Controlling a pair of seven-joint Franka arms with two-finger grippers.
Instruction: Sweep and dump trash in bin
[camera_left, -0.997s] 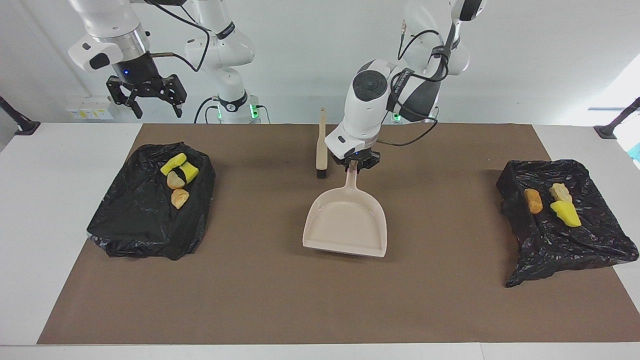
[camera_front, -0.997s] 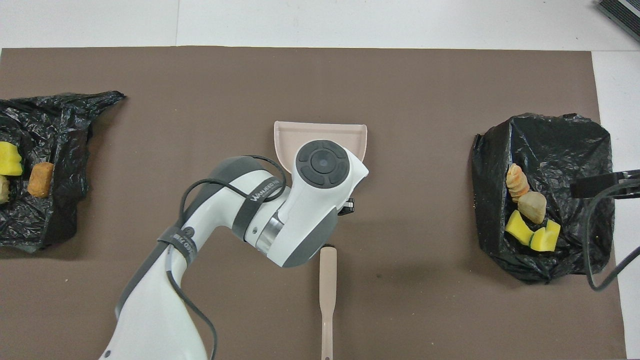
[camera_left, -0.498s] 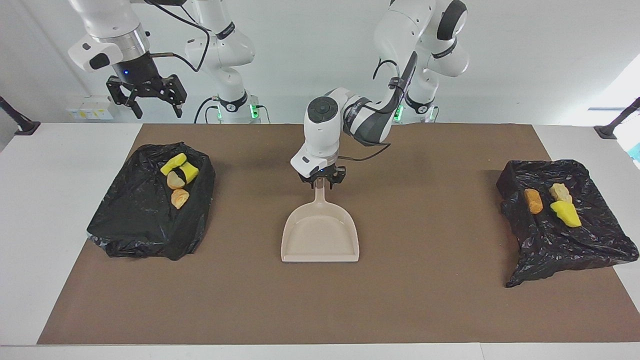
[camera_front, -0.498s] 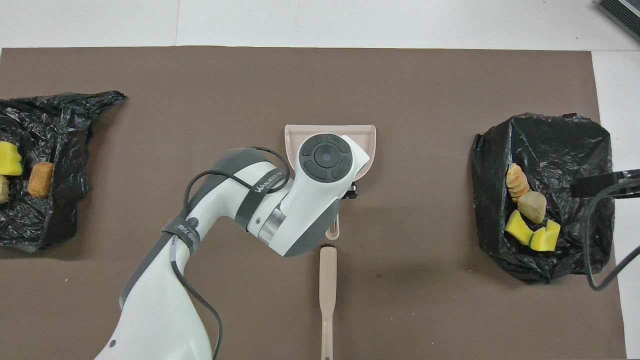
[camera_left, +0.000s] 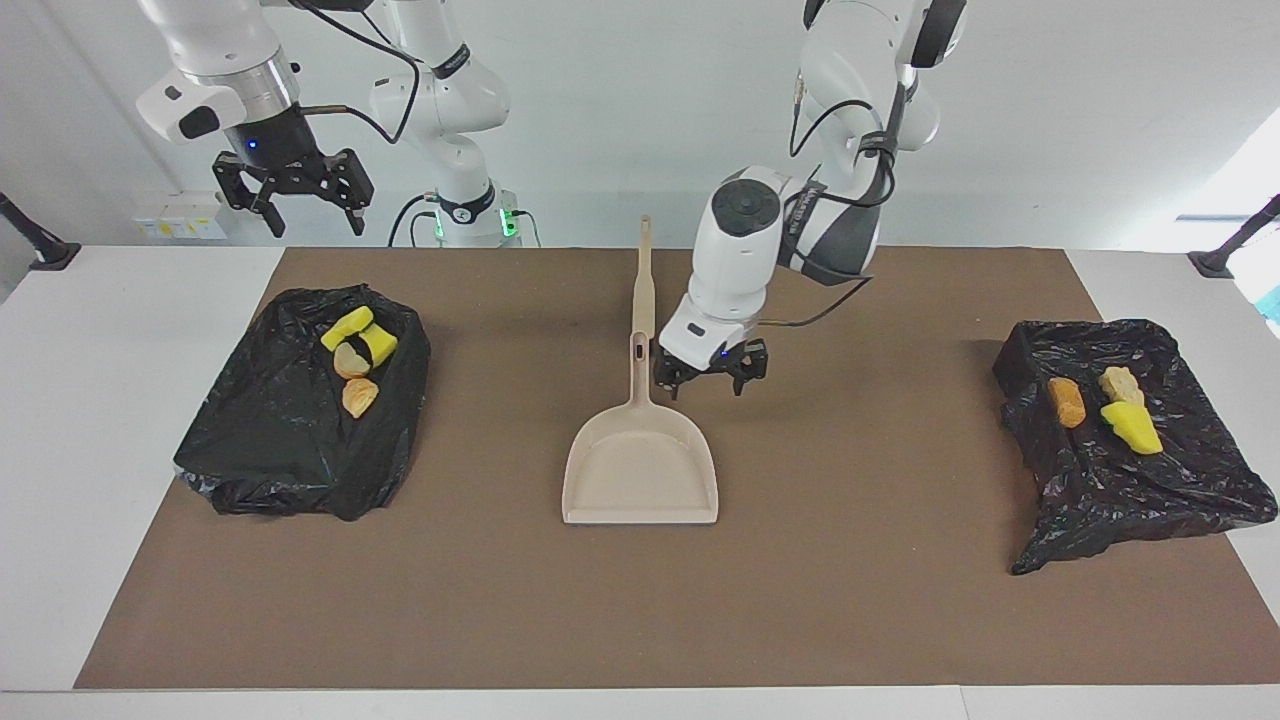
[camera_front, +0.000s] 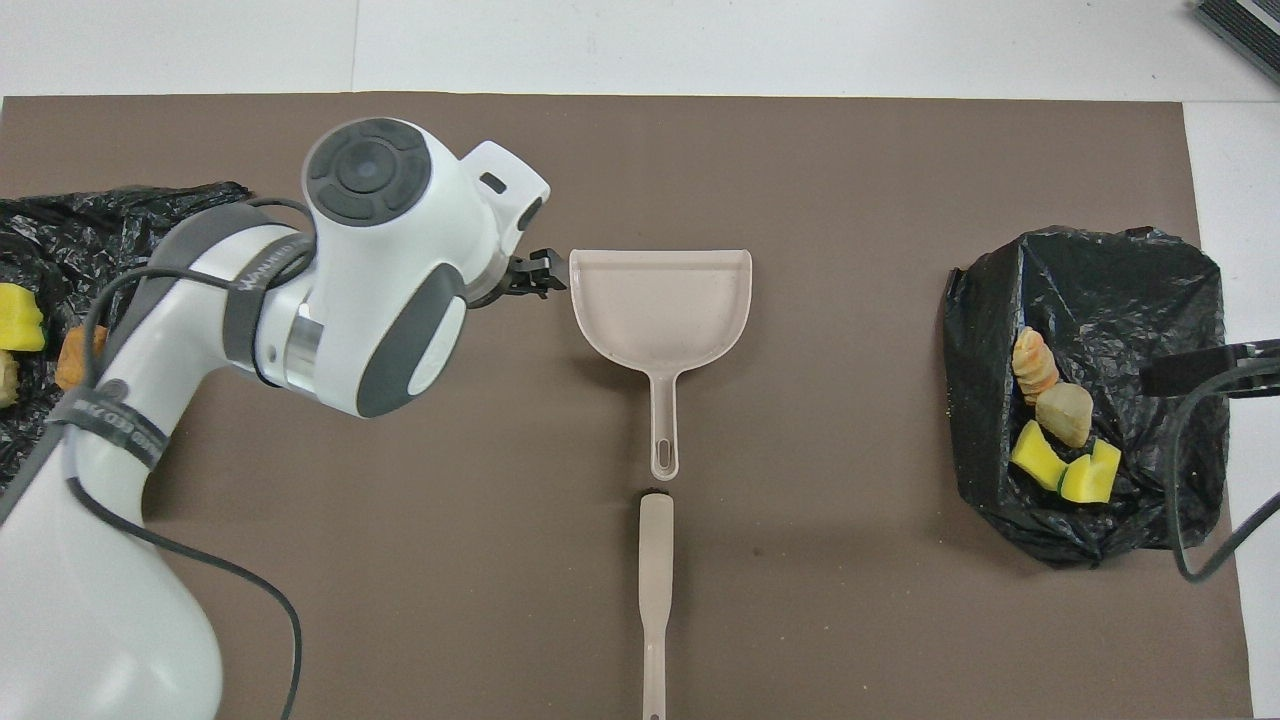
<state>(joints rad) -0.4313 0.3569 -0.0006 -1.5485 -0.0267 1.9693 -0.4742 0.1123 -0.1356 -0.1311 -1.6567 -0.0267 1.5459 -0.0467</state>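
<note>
The trash lies in two black-bagged bins. Yellow and beige pieces (camera_left: 355, 350) (camera_front: 1050, 420) sit in the bin (camera_left: 270, 460) (camera_front: 1100, 280) at the right arm's end. Orange, beige and yellow pieces (camera_left: 1110, 405) (camera_front: 20, 320) sit in the bin (camera_left: 1150, 500) (camera_front: 100, 220) at the left arm's end. A beige dustpan (camera_left: 640, 480) (camera_front: 660, 300) lies flat mid-mat, handle toward the robots. My left gripper (camera_left: 705, 385) (camera_front: 535, 275) hovers open and holds nothing, beside the dustpan's scoop. My right gripper (camera_left: 312, 215) waits open, raised near the robots' edge.
A beige-handled brush (camera_left: 643, 280) (camera_front: 655, 590) lies in line with the dustpan's handle, nearer to the robots, its bristle end almost touching the handle's tip. A brown mat (camera_left: 850, 600) covers most of the white table.
The left gripper slid the dustpan toward the right arm's end, opened and let go of its handle, then lifted off toward the left arm's end. The right arm has not moved.
</note>
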